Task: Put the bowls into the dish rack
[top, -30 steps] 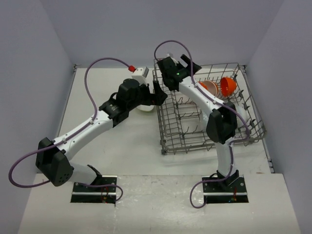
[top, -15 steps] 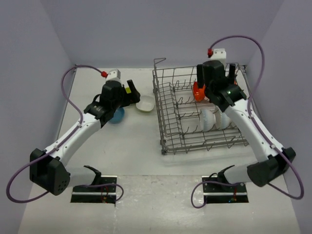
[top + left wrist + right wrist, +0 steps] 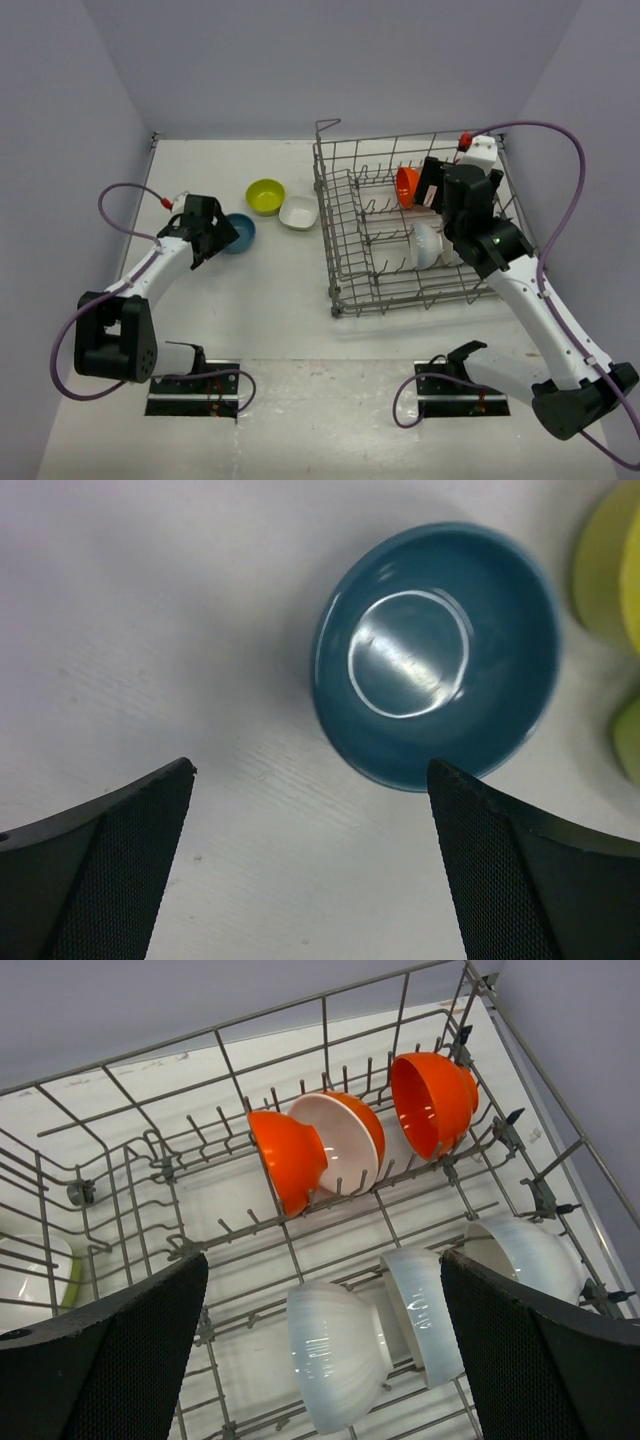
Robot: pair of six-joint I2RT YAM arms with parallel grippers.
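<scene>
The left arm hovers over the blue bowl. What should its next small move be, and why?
Probably lower the left gripper so one finger slips inside the near rim of the blue bowl. Its jaws are open, and the bowl sits upright on the table, ungrasped, just ahead of it.

**Both arms extended, both grippers spread wide.**
The left arm (image 3: 150, 272) runs from its shoulder joint forward and to the right, with the wrist tipped downward. The left gripper (image 3: 310, 770) has its two fingers far apart. The right arm (image 3: 545, 305) folds at a low elbow on the right, then slants forward and left. The right gripper (image 3: 325, 1260) points mostly sideways, its fingers equally far apart.
</scene>
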